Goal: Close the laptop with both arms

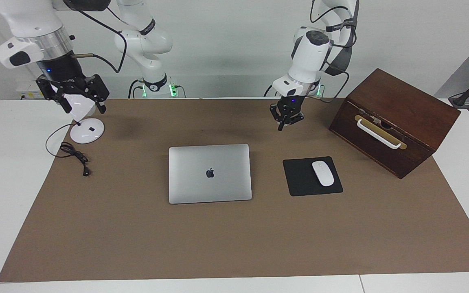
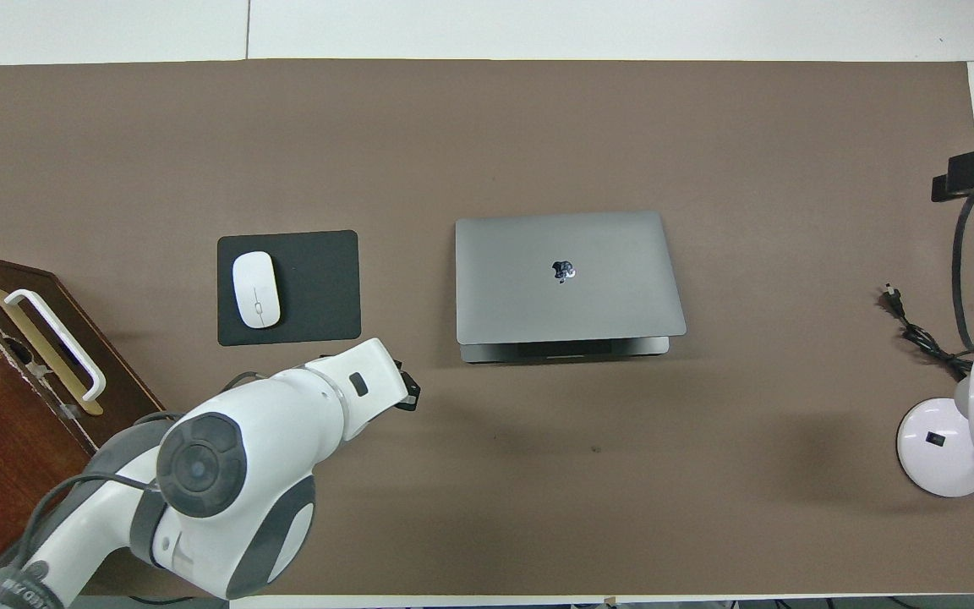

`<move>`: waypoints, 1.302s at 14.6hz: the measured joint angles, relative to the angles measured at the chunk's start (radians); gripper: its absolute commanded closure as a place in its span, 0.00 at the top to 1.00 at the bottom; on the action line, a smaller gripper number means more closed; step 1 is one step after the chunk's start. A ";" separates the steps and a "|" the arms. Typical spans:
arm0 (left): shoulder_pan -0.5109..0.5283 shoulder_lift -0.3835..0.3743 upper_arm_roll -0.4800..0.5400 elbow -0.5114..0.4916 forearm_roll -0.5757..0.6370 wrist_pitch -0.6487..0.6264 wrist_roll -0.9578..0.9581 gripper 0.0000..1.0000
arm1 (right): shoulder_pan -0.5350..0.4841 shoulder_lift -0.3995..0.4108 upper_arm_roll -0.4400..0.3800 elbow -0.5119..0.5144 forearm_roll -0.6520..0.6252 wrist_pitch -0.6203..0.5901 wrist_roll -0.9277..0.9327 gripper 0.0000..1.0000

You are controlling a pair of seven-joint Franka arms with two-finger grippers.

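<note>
The silver-grey laptop (image 1: pixel 210 173) (image 2: pixel 567 275) lies mid-table with its lid down, apple logo up. In the overhead view a thin strip of its base shows under the lid's edge nearer the robots. My left gripper (image 1: pixel 280 128) (image 2: pixel 407 396) hangs shut over bare brown mat, off the laptop's corner toward the left arm's end, touching nothing. In the overhead view the wrist covers most of it. My right gripper (image 1: pixel 83 106) is open and empty, raised beyond the white lamp at the right arm's end.
A black mouse pad (image 1: pixel 299 179) with a white mouse (image 1: pixel 323 173) lies beside the laptop toward the left arm's end. A brown wooden box (image 1: pixel 393 122) with a white handle stands past it. The lamp's base (image 1: pixel 87 132) and its black cable (image 1: pixel 73 154) are at the right arm's end.
</note>
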 measured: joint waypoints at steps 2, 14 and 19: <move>0.049 -0.016 0.001 0.052 0.006 -0.084 0.009 0.28 | 0.002 -0.007 0.000 -0.022 0.000 0.000 0.000 1.00; 0.295 -0.020 0.003 0.212 0.020 -0.265 0.019 1.00 | 0.001 -0.015 -0.003 -0.057 -0.001 0.000 0.000 1.00; 0.373 -0.018 0.005 0.281 0.020 -0.318 0.024 1.00 | -0.008 -0.023 -0.010 -0.077 -0.002 0.001 -0.006 1.00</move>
